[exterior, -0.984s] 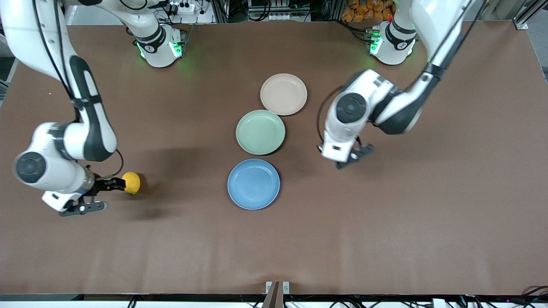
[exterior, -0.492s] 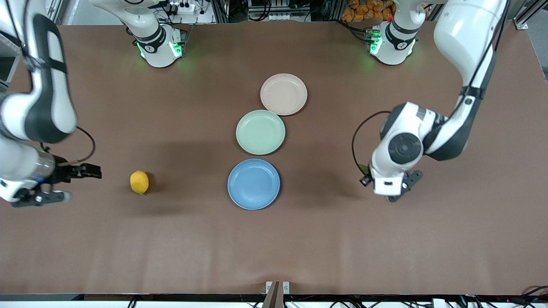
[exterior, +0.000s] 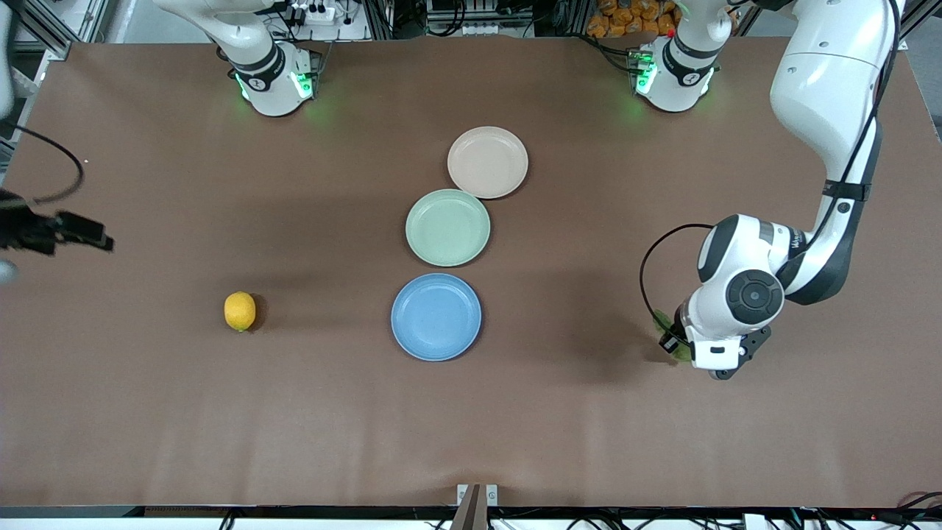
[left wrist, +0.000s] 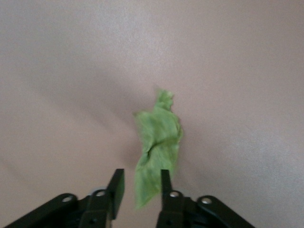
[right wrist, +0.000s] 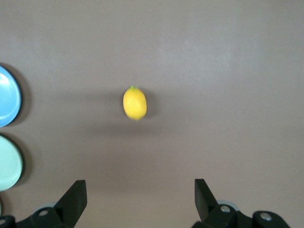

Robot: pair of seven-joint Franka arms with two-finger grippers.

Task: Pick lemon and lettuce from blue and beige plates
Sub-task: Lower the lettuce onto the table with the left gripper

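Left pincer (left wrist: 140,190) low over table (exterior: 515,427), jaws part-spread around lettuce (left wrist: 156,142); best widened fully, then lifted straight. Right pincer (right wrist: 140,199) spread wide, rising away from lemon (right wrist: 135,103).

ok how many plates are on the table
3, in a row mid-table. The beige plate lies farthest from the front camera, the mint-green plate next, touching it, and the blue plate nearest. All three are bare, and none looks hidden.
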